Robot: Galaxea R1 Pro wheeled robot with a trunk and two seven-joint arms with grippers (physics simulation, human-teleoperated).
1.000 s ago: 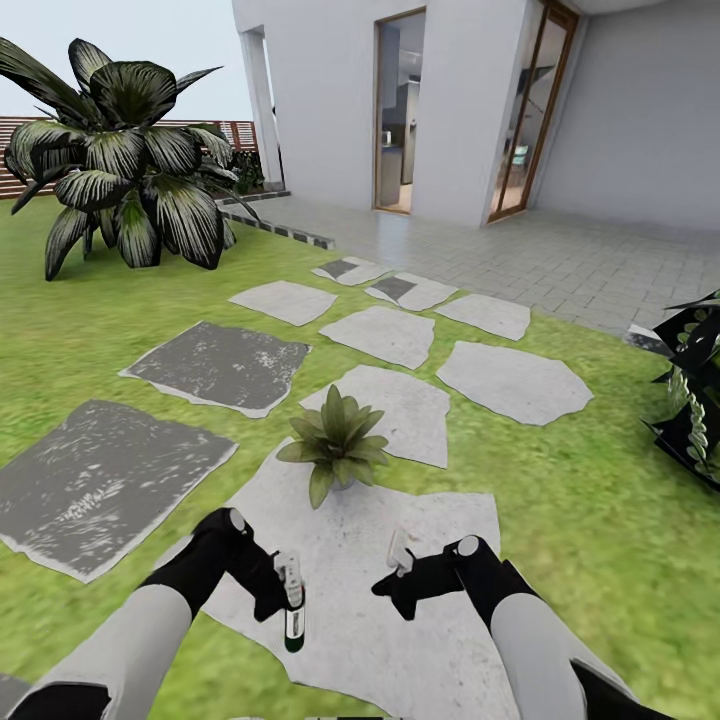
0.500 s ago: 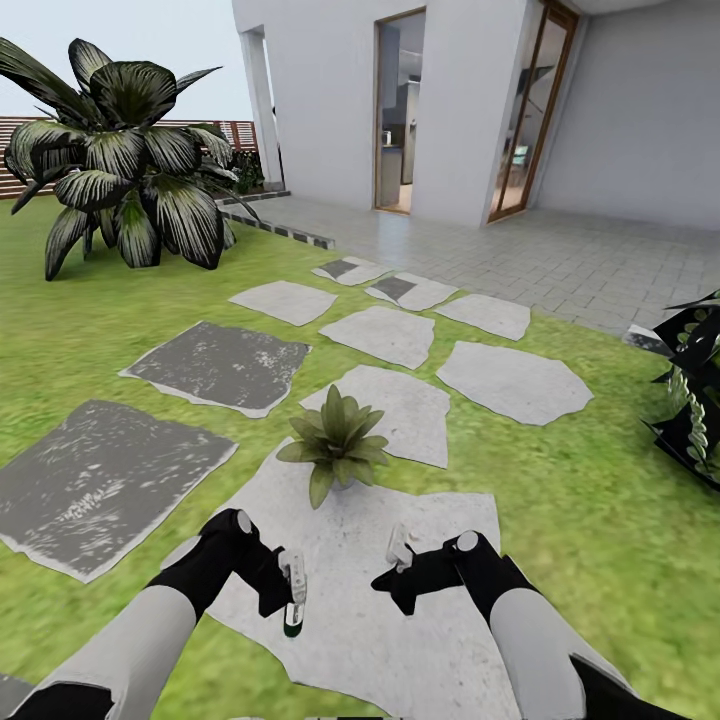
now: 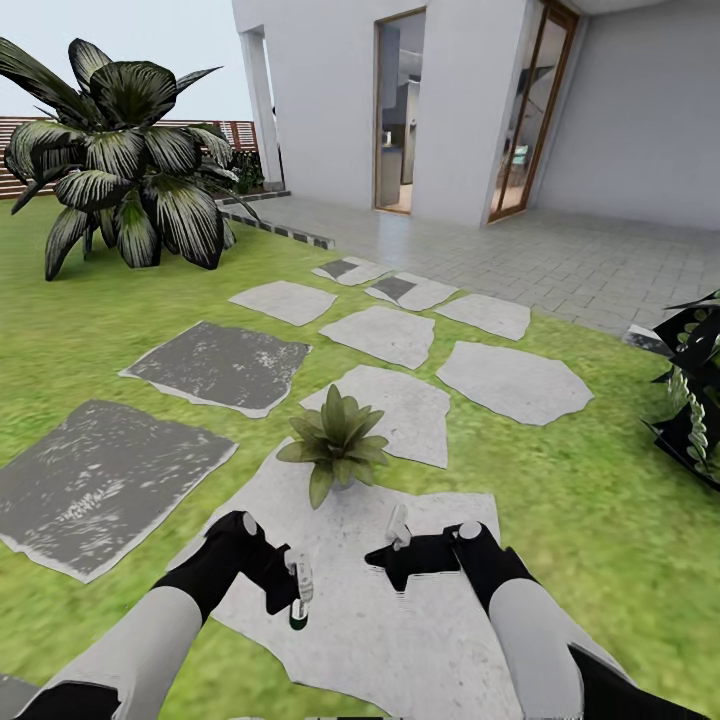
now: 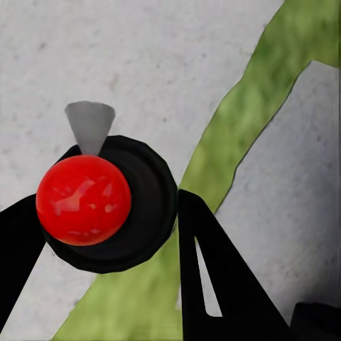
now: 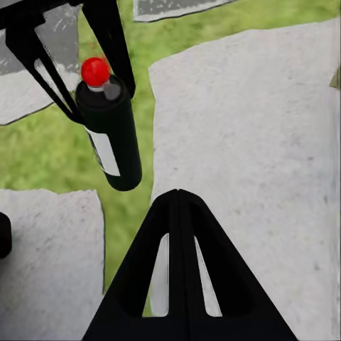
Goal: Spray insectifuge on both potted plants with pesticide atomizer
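Note:
My left gripper [image 3: 290,590] is shut on the pesticide atomizer [image 3: 298,598], a dark bottle with a white label, and holds it low over a pale stepping stone [image 3: 400,620]. In the left wrist view the atomizer [image 4: 106,206] shows end-on, with its red spot and black cap between the two black fingers [image 4: 206,270]. The right wrist view looks across at the atomizer [image 5: 112,138] held in the left gripper [image 5: 89,71]. My right gripper [image 3: 378,568] hangs shut and empty just right of it, its fingers [image 5: 177,234] meeting in a point. One potted plant [image 3: 335,442] stands just beyond both grippers.
Grey stepping stones [image 3: 215,365] cross the lawn toward a paved patio [image 3: 560,260] and a white house. A big striped-leaf shrub [image 3: 120,150] stands at the far left. A dark leafy plant [image 3: 695,400] sits at the right edge.
The left gripper has tipped the atomizer, so it looks shorter, and has shifted slightly right. The right gripper has moved a little left toward it.

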